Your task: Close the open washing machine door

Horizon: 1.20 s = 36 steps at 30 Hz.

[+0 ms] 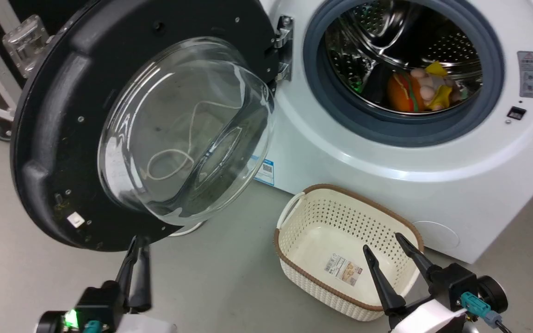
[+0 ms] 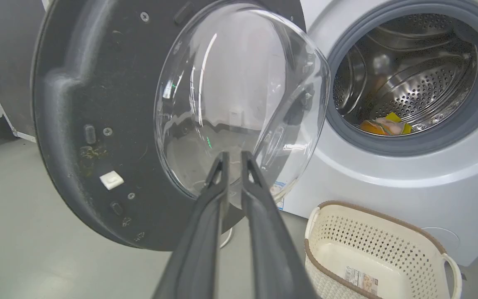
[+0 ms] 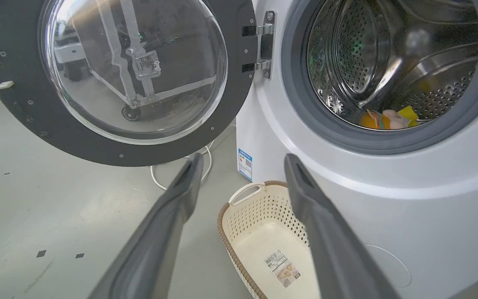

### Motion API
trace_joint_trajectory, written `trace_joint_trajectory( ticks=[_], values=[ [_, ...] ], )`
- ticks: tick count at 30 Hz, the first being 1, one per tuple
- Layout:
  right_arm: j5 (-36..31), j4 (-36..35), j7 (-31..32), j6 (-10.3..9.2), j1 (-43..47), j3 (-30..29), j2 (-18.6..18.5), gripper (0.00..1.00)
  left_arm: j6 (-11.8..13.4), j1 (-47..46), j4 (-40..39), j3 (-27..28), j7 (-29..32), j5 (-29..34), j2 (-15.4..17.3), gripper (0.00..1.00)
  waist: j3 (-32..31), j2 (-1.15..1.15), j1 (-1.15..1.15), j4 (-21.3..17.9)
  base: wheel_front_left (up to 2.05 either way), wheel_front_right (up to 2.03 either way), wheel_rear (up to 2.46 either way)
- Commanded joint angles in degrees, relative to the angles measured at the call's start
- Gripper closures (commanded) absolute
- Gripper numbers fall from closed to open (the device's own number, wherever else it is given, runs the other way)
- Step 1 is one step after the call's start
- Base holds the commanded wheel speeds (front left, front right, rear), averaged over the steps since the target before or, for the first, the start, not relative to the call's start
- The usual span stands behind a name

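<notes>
The washing machine door (image 1: 53, 138) stands swung wide open to the left on its hinge (image 1: 284, 48), black rim around a clear domed glass bowl (image 1: 183, 129). In the wrist views the door (image 2: 93, 124) (image 3: 239, 95) faces me with its inner side. My left gripper (image 1: 138, 244) is shut, fingertips just under the door's lower rim; its tips (image 2: 234, 157) sit before the glass bowl. My right gripper (image 1: 384, 243) is open above the basket, holding nothing, fingers (image 3: 301, 178) spread. The drum opening (image 1: 403, 69) holds colourful toys (image 1: 421, 88).
A cream perforated basket (image 1: 294, 217) with a brown rim stands on the grey floor in front of the white machine (image 1: 340, 152). A white cord (image 3: 181, 178) lies under the door. A metal frame with casters (image 1: 3, 92) stands at the far left.
</notes>
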Motion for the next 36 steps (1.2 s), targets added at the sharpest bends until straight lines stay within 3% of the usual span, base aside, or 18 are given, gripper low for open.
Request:
trace_joint_trajectory(
  ticks=[1, 5, 8, 13, 18, 23, 29, 30, 36],
  values=[
    [0.28, 0.34, -0.63, 0.03, -0.62, 0.23, 0.12, 0.00, -0.01, 0.48, -0.99, 0.47, -0.64, -0.67, 0.03, 1.00, 0.30, 0.00, 0.00, 0.53, 0.00, 0.00, 0.00],
    [-0.46, 0.44, -1.35, 0.03, -0.47, -0.31, 0.13, 0.00, -0.77, -1.95, -6.19, 4.88, -1.36, -5.19, -0.18, 1.00, 1.33, 0.00, 0.00, 2.01, 0.00, 0.00, 0.00],
    [-0.70, 0.46, -1.71, 0.03, -0.38, -0.72, 0.14, 0.00, -2.66, -4.49, -7.70, 8.54, -1.71, -7.69, 0.38, 1.00, 1.72, 0.00, 0.00, 2.70, 0.00, 0.00, 0.00],
    [-1.03, 0.05, -2.31, 0.04, -0.26, -1.37, 0.14, 0.00, -5.14, -11.76, -4.45, 15.06, -1.55, -15.59, 3.35, 1.00, 2.81, 0.00, 0.00, 3.87, 0.00, 0.00, 0.00],
    [-2.09, -0.41, -2.90, 0.04, -1.12, -1.52, 0.10, 0.00, -4.96, -22.87, 4.71, 22.14, 4.65, -26.53, 8.94, 1.00, 5.27, 0.00, 0.00, 3.91, 0.00, 0.00, 0.00],
    [-2.80, -0.32, -3.50, 0.04, -2.39, -1.28, -0.35, 0.00, -4.58, -31.21, 15.50, 25.09, 12.19, -32.80, 15.33, 1.00, 7.90, 0.00, 0.00, 3.21, 0.00, 0.00, 0.00],
    [-2.89, 0.25, -4.10, 0.04, -3.61, -0.68, -0.93, 0.00, -3.53, -38.21, 25.52, 28.33, 22.07, -43.20, 16.36, 1.00, 9.92, 0.00, 0.00, 2.61, 0.00, 0.00, 0.00],
    [-2.80, 0.45, -4.34, 0.04, -4.05, -0.43, -1.09, 0.00, -3.59, -40.22, 28.32, 29.98, 26.05, -47.73, 16.47, 1.00, 10.46, 0.00, 0.00, 2.40, 0.00, 0.00, 0.00],
    [-2.06, 1.08, -4.94, 0.04, -4.86, -0.74, -1.06, 0.00, -4.32, -43.38, 32.47, 34.43, 33.36, -57.97, 15.96, 1.00, 10.81, 0.00, 0.00, 2.34, 0.00, 0.00, 0.00]
  ],
)
